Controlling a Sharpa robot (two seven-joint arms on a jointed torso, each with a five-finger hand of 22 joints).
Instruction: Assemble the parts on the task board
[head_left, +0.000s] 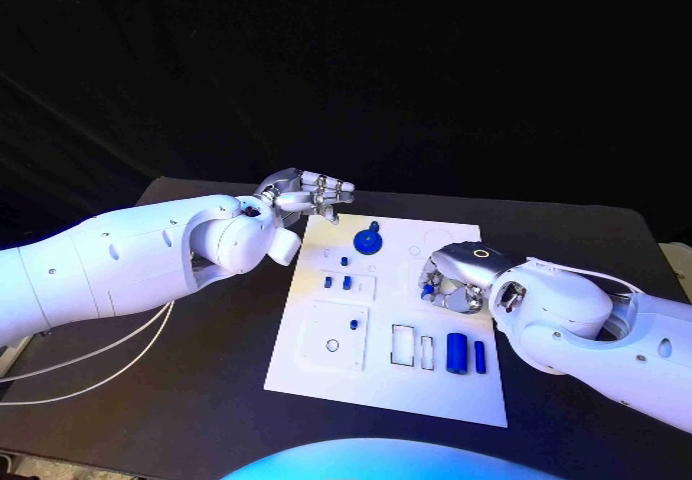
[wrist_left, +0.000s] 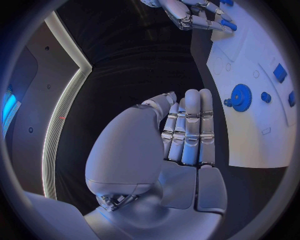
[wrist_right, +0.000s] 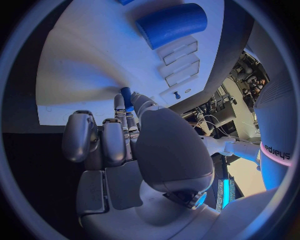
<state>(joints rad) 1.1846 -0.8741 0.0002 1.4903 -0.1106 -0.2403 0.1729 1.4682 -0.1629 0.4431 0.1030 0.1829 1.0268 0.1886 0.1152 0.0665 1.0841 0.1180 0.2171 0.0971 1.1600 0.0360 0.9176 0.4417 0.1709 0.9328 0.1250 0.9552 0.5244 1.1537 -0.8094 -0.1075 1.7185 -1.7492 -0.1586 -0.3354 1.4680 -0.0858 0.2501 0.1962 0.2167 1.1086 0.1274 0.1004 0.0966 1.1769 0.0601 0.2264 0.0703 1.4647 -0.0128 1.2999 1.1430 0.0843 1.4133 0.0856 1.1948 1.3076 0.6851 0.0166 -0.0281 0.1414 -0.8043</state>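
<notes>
A small blue peg (wrist_right: 126, 97) is pinched in the fingertips of the right hand (head_left: 450, 280), low over the right side of the white task board (head_left: 325, 375) at the middle of the black table (head_left: 188, 420). A blue gear (head_left: 369, 241) sits near the board's far edge, and two blue cylinders (head_left: 457, 352) lie toward its near right corner. The left hand (head_left: 306, 193) hovers beside the board's far left corner, fingers straight and pressed together, holding nothing.
</notes>
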